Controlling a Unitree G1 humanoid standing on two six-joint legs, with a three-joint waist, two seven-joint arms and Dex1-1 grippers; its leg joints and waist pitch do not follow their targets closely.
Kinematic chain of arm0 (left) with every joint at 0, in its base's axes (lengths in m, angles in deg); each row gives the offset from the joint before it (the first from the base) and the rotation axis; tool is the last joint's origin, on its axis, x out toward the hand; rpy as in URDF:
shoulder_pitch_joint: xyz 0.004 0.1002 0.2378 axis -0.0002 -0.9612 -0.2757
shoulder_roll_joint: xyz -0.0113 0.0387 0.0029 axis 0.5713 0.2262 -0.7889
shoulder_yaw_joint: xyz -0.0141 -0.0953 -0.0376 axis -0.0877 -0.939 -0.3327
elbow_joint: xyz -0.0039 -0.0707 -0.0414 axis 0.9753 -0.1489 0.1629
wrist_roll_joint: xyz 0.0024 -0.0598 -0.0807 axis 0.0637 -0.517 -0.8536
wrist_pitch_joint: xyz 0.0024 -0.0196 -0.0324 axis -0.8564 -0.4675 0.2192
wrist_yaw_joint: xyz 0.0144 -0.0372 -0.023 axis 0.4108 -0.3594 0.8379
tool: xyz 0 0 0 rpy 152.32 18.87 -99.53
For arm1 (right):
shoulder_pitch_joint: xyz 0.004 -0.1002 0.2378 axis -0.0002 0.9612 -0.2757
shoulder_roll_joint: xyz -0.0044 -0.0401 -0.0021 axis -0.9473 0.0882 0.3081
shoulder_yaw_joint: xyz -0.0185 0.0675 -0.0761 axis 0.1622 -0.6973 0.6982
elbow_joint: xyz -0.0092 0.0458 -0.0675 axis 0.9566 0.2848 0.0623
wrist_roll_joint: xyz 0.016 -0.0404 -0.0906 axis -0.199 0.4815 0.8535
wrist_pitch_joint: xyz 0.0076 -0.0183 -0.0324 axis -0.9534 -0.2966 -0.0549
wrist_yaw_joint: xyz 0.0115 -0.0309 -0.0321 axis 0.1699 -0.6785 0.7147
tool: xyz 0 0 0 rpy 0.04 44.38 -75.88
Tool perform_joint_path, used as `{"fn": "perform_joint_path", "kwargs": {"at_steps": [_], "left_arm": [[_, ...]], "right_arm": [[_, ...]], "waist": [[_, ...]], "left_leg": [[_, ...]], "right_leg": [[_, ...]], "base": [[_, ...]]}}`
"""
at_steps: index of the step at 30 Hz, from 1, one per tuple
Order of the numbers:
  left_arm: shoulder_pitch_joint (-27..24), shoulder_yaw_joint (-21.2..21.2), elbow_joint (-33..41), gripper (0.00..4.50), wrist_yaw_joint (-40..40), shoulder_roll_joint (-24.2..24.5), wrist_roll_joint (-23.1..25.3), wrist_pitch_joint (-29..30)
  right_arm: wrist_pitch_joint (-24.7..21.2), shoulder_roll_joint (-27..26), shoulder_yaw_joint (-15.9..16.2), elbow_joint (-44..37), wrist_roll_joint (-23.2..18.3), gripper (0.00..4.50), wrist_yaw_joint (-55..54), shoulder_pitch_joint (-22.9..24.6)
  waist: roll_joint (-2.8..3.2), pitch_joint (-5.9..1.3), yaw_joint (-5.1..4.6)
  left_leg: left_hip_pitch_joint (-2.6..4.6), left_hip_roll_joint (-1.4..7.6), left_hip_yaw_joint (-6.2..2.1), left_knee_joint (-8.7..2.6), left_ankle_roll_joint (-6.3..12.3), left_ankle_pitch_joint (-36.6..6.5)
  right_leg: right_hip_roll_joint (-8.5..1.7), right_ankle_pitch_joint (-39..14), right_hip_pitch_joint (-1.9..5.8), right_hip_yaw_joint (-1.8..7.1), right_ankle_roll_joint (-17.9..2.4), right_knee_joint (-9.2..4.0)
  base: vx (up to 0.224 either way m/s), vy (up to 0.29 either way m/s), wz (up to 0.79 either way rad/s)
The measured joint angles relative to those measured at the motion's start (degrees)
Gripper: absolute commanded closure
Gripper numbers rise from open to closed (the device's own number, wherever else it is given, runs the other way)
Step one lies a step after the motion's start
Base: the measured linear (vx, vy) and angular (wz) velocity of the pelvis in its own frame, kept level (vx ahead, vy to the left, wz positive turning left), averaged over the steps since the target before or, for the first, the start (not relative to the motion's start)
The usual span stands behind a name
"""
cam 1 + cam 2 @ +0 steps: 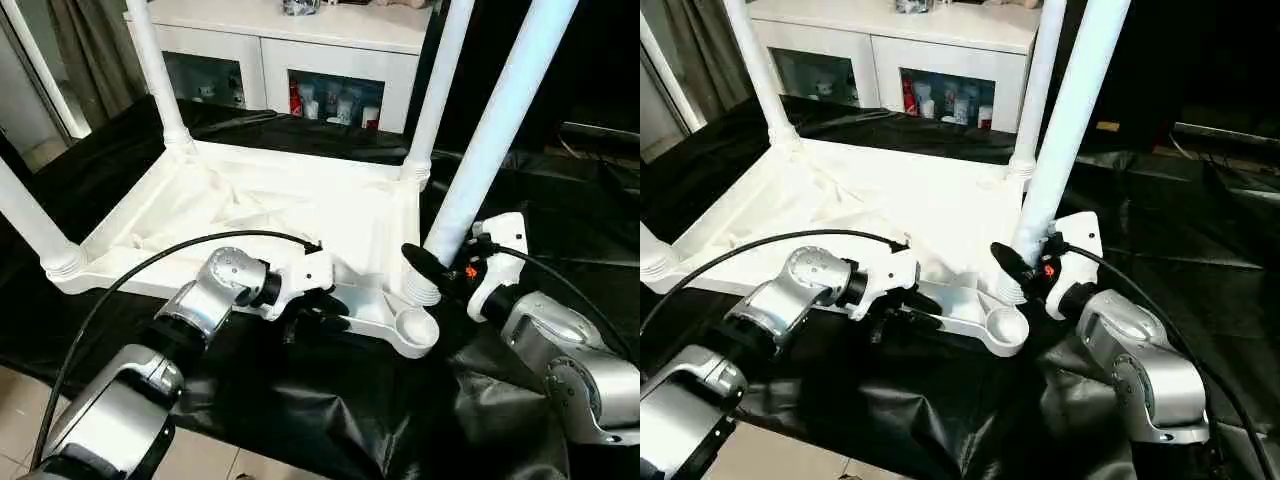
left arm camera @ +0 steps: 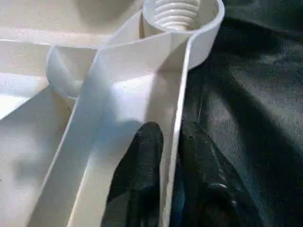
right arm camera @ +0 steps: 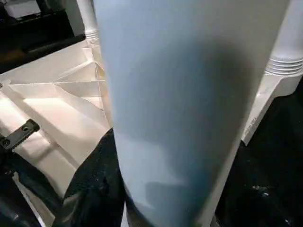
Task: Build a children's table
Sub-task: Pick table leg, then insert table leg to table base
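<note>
The tabletop (image 1: pixel 300 215) is lying upside down on the black cloth (image 1: pixel 350 400) — left gripper (image 2: pixel 173 156) pinching its near rim, right gripper (image 1: pixel 440 268) clamping the fourth leg (image 1: pixel 490 130), leaning toward one o'clock over the empty corner socket (image 1: pixel 417 325).

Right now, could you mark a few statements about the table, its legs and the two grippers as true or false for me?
1. The tabletop lies upside down on a black sheet. True.
2. All four legs stand fixed in their sockets. False: three stand in corners; the fourth leg is held in the right gripper, and the near right socket is open.
3. The left gripper pinches the tabletop's near rim, one finger on each side. True.
4. The held leg leans instead of standing straight. True.
5. The cabinet behind the table has solid wooden doors. False: its doors are glass, with items visible inside.
</note>
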Motion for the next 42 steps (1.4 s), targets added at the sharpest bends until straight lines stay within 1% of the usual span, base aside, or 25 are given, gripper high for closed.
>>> {"fn": "perform_joint_path", "kwargs": {"at_steps": [2,3,5,9,12,13,15,16,17,19,20,21,23,24,25,26,27,28,31,34,37,42], "left_arm": [[0.6,0.0,-1.1,4.07,0.2,0.0,0.7,-0.7],[0.7,0.0,-1.5,4.07,0.3,0.0,0.7,-1.1],[0.7,-0.2,-1.8,4.28,0.6,-0.1,0.7,-1.3],[0.9,-0.6,-2.2,4.46,0.5,-0.3,0.7,-1.1],[0.8,-2.0,-1.8,4.5,-1.4,-0.1,0.7,2.9],[0.1,-2.8,-0.6,4.5,-2.2,0.4,0.6,4.7],[-1.3,-4.1,1.7,4.5,-2.8,1.8,0.5,6.7],[-3.9,-4.7,5.4,4.5,-3.5,3.9,0.5,7.9],[-5.4,-5.1,7.8,4.5,-3.8,5.3,0.5,8.2],[-7.3,-5.9,10.9,4.5,-4.0,7.4,0.5,8.7],[-7.9,-6.3,11.7,4.5,-4.0,8.0,0.4,8.8],[-9.6,-7.1,14.1,4.5,-4.1,9.0,-0.1,9.5],[-14.2,-8.7,21.4,4.5,-3.9,11.5,-1.0,12.1],[-16.4,-9.2,24.6,4.5,-3.6,12.5,-1.4,13.1],[-18.3,-9.7,28.0,4.5,-3.2,13.3,-1.7,14.5],[-18.8,-9.7,29.6,4.5,-3.1,13.4,-1.7,15.4],[-19.3,-9.7,30.7,4.5,-3.3,13.0,-1.7,16.1],[-19.3,-9.7,30.9,4.5,-3.8,12.5,-1.7,16.2],[-18.4,-9.1,29.8,4.5,-4.3,11.4,-1.5,15.5],[-16.6,-8.6,27.2,4.5,-4.4,10.2,-0.7,14.4],[-15.1,-8.6,25.3,4.5,-5.6,9.3,0.5,14.3],[-14.1,-8.6,24.0,4.5,-6.0,8.7,0.7,14.3]], "right_arm": [[0.0,0.2,0.0,-0.1,0.0,2.57,0.0,0.0],[-0.1,0.2,0.0,-0.2,-0.1,2.57,0.0,0.0],[-0.2,0.1,0.0,-0.6,-0.2,2.57,0.0,0.0],[-0.6,0.1,0.0,-1.0,-0.3,2.57,0.0,0.0],[-0.8,-0.9,0.4,-0.7,-0.4,2.57,0.1,-0.9],[-0.9,-1.1,1.0,-0.1,-0.4,2.57,0.3,-1.5],[-1.1,-1.2,1.5,1.0,-0.5,2.57,0.7,-2.5],[-1.1,-1.2,2.3,2.3,-0.4,2.57,1.5,-3.6],[-1.1,-1.1,2.7,3.1,-0.4,2.57,1.9,-4.1],[-1.1,-1.2,3.5,4.5,-0.3,2.57,2.6,-5.1],[-1.1,-1.2,3.6,4.8,-0.3,2.57,3.0,-5.5],[-1.1,-1.4,4.1,5.4,-0.2,2.57,3.3,-6.1],[-0.7,-1.7,5.2,7.2,0.3,2.57,4.3,-7.5],[-0.6,-1.8,5.5,8.2,0.4,2.57,4.6,-8.1],[-0.5,-1.8,5.8,9.5,0.5,2.57,5.3,-9.0],[-0.5,-1.8,5.9,10.1,0.6,2.57,5.7,-9.4],[-0.5,-1.8,6.7,11.2,0.7,2.57,6.6,-10.4],[-0.5,-1.8,7.9,12.5,0.8,2.57,7.8,-11.6],[-0.7,-2.2,10.4,14.3,0.8,2.57,10.0,-13.1],[-1.1,-2.1,11.6,16.1,1.4,2.57,11.0,-14.5],[-1.1,-2.0,12.5,17.1,2.7,2.57,11.7,-16.0],[0.2,-1.8,12.5,19.4,4.0,2.57,11.9,-17.3]], "waist": [[0.0,0.0,-0.05],[0.01,-0.01,-0.1],[0.02,-0.02,-0.25],[-0.03,0.0,-0.8],[-0.18,0.04,-1.77],[-0.35,0.05,-2.22],[-0.48,0.06,-2.83],[-0.74,0.09,-3.35],[-0.94,0.07,-3.36],[-1.26,0.03,-3.24],[-1.26,0.03,-3.09],[-1.3,0.04,-3.18],[-1.48,0.08,-3.19],[-1.64,0.11,-3.07],[-1.86,0.2,-2.76],[-2.01,0.29,-2.31],[-2.07,0.32,-1.97],[-2.17,0.37,-1.54],[-2.23,0.38,-0.68],[-2.24,0.39,0.11],[-2.34,0.38,0.33],[-2.33,0.36,0.46]], "left_leg": [[0.01,0.0,0.0,0.0,0.0,0.0],[0.01,0.0,0.0,0.0,0.0,0.0],[-0.01,0.0,0.0,0.0,0.0,0.0],[-0.06,0.01,0.02,-0.01,0.06,0.0],[-0.11,0.05,0.12,-0.03,0.08,-0.1],[-0.06,0.08,0.13,-0.03,0.07,-0.1],[-0.03,0.17,0.12,-0.03,0.06,-0.1],[0.07,0.23,0.13,-0.08,0.04,-0.1],[0.09,0.35,0.03,-0.09,0.03,-0.1],[0.05,0.66,-0.05,-0.12,-0.05,0.0],[0.07,0.69,-0.05,-0.12,-0.07,0.0],[0.12,0.7,0.01,-0.19,-0.09,0.0],[0.2,0.73,0.04,-0.32,-0.21,0.0],[0.21,0.74,0.04,-0.35,-0.25,0.0],[0.22,0.74,0.07,-0.41,-0.27,0.0],[0.19,0.74,0.07,-0.42,-0.28,0.0],[0.25,0.74,0.11,-0.42,-0.28,0.0],[0.29,0.73,0.17,-0.42,-0.28,0.0],[0.46,0.72,0.24,-0.41,-0.28,0.0],[0.5,0.71,0.32,-0.41,-0.3,0.0],[0.51,0.72,0.32,-0.41,-0.39,0.1],[0.51,0.73,0.32,-0.42,-0.41,0.1]], "right_leg": [[0.0,0.0,0.01,0.0,0.0,0.0],[0.0,0.0,0.02,0.0,0.0,0.01],[0.0,0.0,0.01,0.0,0.0,0.0],[0.0,0.0,0.0,0.0,0.0,-0.05],[0.0,0.0,0.0,0.0,0.0,-0.02],[0.01,0.0,0.0,-0.01,0.0,0.01],[0.01,0.0,-0.01,-0.16,0.0,0.0],[0.01,0.0,-0.07,-0.2,0.0,0.03],[0.0,0.0,-0.09,-0.41,0.0,0.05],[0.03,0.0,-0.09,-0.89,0.0,-0.11],[0.03,0.0,-0.09,-0.94,0.0,-0.11],[0.03,0.0,-0.11,-0.9,0.0,-0.09],[0.03,0.0,-0.16,-0.92,-0.1,-0.09],[0.03,0.0,-0.17,-0.93,-0.1,-0.08],[0.02,-0.1,-0.18,-0.94,-0.1,-0.08],[0.02,0.0,-0.19,-0.94,-0.2,-0.08],[0.01,0.1,-0.19,-0.92,-0.3,-0.08],[-0.01,0.1,-0.19,-0.89,-0.4,-0.08],[-0.06,0.1,-0.18,-0.85,-0.4,-0.1],[-0.08,0.1,-0.16,-0.8,-0.4,-0.08],[-0.08,0.1,-0.16,-0.81,-0.4,-0.04],[-0.08,0.1,-0.16,-0.81,-0.4,-0.01]], "base": [[0.0,0.0,0.0],[0.0,0.0,0.0],[0.0,0.0,0.0],[0.0,0.0,0.0],[0.0,0.0,0.0],[0.0,0.0,0.0],[0.0,0.0,0.0],[0.0,0.0,0.0],[0.0,0.0,0.0],[0.0,0.0,0.0],[0.0,0.0,0.0],[0.0,0.0,0.0],[0.0,0.0,0.0],[0.0,0.0,0.0],[0.0,0.0,0.0],[0.0,0.0,0.0],[0.0,0.0,0.0],[0.0,0.0,0.0],[0.0,0.0,0.0],[0.0,0.0,0.0],[0.0,0.0,0.0],[0.0,0.0,0.0]]}}
